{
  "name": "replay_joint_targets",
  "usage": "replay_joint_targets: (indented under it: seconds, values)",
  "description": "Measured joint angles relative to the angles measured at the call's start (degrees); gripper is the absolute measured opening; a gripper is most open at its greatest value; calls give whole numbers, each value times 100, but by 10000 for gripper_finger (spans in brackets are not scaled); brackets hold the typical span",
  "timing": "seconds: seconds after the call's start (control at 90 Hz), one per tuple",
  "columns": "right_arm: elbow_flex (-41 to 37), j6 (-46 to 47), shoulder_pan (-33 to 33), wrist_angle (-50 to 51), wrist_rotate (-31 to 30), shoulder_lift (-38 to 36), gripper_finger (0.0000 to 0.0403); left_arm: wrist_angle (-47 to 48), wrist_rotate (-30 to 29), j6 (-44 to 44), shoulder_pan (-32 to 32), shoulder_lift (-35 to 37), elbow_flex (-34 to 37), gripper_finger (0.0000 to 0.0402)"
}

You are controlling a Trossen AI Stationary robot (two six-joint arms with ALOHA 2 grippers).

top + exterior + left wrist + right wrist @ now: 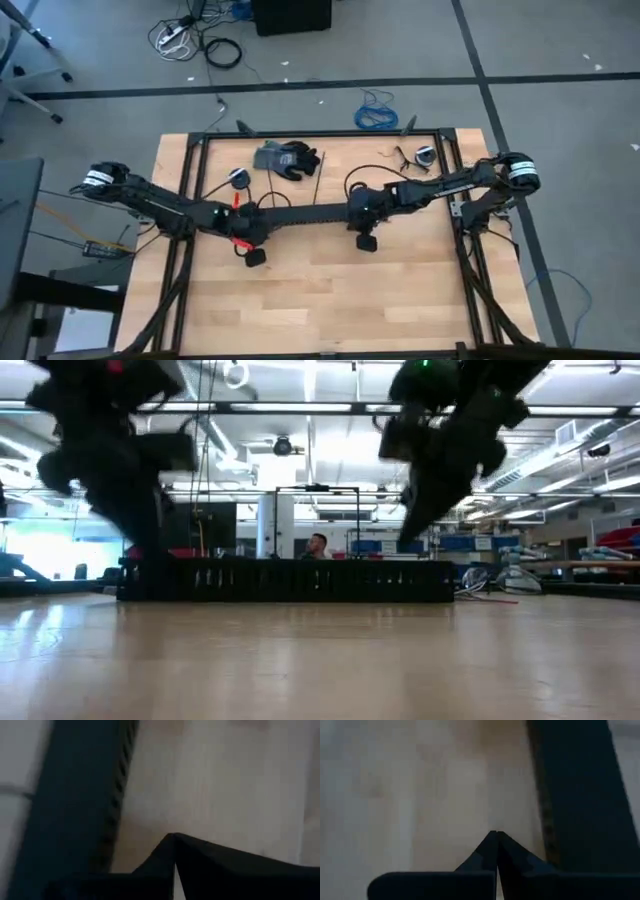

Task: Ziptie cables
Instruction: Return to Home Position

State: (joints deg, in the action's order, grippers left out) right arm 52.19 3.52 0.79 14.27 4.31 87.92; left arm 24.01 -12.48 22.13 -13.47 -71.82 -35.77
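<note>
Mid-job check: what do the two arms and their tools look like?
Both are dark, slim and jointed. The left arm and right arm each wear a white band at the elbow, with black cords trailing there. The left arm also shows red pieces near its wrist. The left tool and right tool each have two dark fingers tapering to a point.

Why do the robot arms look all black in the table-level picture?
Low view: bright ceiling strip lights shine behind the two dark robot arms, so they show as black shapes; the pale wooden table top has a soft sheen. High view: even light, no hard shadows. Wrist views: the left pincer and right pincer, both shut, show dark against light wood.
</note>
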Motion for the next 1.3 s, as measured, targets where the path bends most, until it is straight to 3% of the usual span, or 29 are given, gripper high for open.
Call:
replay_joint_targets:
  seconds: [0.111,0.256,0.411,0.6,0.989,1.156,1.3]
  values:
    - [144,-320,93,-39,-34,-590,0,93,-560,-527,-120,335,-413,0]
    - [111,-535,67,-9,-164,-1573,0,-455,-1236,-1654,70,831,-481,0]
    - [-99,-512,-44,-6,-188,-2791,1,-963,-1235,-2430,673,1428,-482,0]
    - [-581,-495,-54,-53,-161,-4223,6,-887,-887,-2773,1238,2520,-454,0]
    - [-2484,-39,-54,-1242,-109,-6252,11,-1207,-690,-2328,1503,5225,1192,0]
    - [-3244,369,-54,-1774,-111,-6697,14,-1438,-672,-1904,1504,5821,2119,0]
    - [-3757,600,-54,-2158,-47,-6814,14,-1576,-826,-1691,1505,6029,2462,0]
